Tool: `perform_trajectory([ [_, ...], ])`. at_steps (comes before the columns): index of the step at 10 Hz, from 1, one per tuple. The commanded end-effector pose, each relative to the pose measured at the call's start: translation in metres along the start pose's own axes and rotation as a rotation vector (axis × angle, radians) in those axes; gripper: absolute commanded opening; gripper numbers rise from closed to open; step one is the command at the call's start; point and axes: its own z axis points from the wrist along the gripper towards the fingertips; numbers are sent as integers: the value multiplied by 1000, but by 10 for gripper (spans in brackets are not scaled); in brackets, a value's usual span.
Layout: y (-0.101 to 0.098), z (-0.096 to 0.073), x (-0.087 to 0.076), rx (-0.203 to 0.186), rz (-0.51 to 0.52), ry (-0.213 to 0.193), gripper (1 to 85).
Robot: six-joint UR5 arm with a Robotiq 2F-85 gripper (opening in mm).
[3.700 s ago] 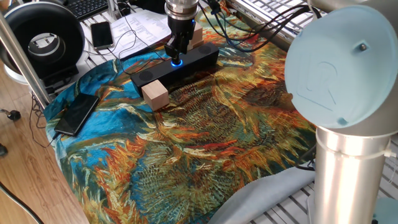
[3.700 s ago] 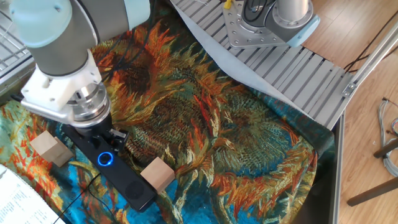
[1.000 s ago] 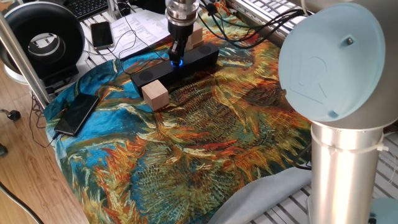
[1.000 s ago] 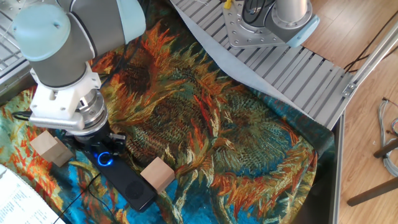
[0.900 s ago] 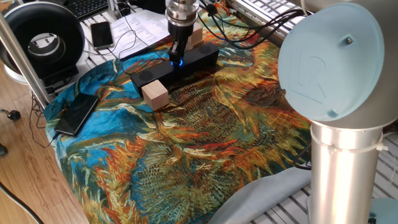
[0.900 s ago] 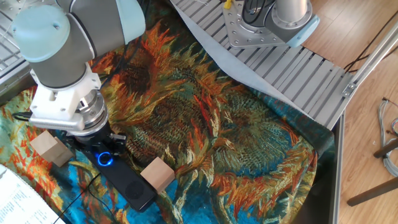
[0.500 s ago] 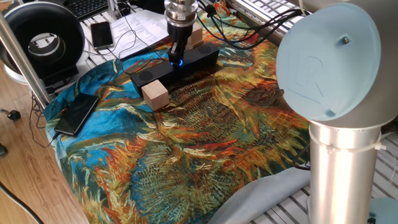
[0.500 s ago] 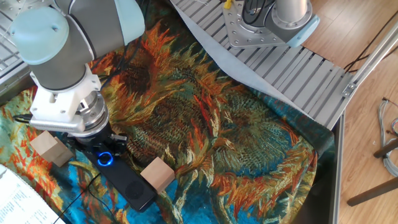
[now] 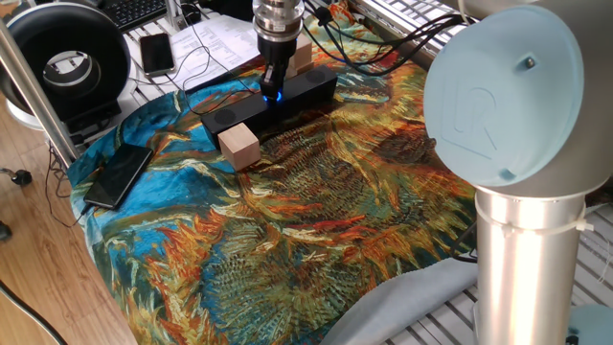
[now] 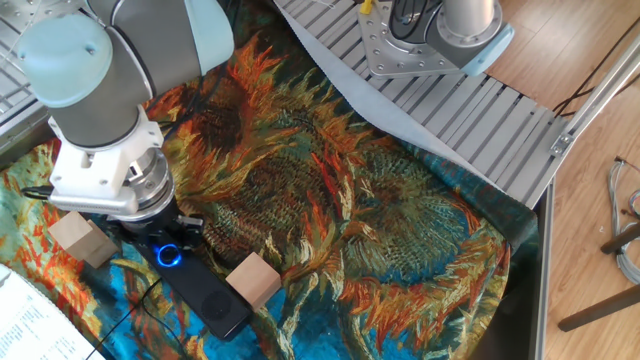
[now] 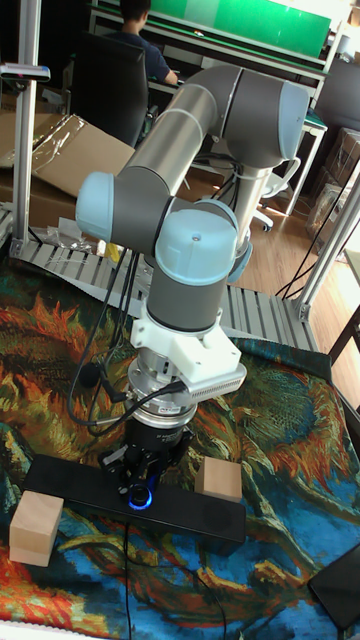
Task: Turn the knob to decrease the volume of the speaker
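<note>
— Blue light rings the knob (image 10: 169,255), set in the top of the speaker (image 11: 180,505); where does the speaker lie?
— On the sunflower cloth (image 9: 316,211) over the bench, far side in one fixed view, at about 11 o'clock.
— And the end effector (image 9: 273,84)?
— Straight down over the knob, fingers narrow around it and apparently gripping it.
— Anything close by?
— One wooden block (image 9: 238,147) touches the speaker's near edge, another (image 10: 80,238) sits beside its far edge.
</note>
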Motion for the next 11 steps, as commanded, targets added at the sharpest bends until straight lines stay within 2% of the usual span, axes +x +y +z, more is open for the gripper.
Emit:
perform_trajectory([
  [1, -7, -1, -2, 22, 2, -11, 423],
  [2, -1, -3, -4, 3, 14, -15, 423],
  [5, -2, -4, -2, 6, 40, -6, 423],
  [8, 2, -4, -5, -8, 44, -19, 423],
  [9, -1, -4, -7, 2, 53, -26, 423],
  [10, -12, -4, -11, 45, 39, -41, 423],
  [11, -8, -4, -11, 29, 73, -44, 423],
])
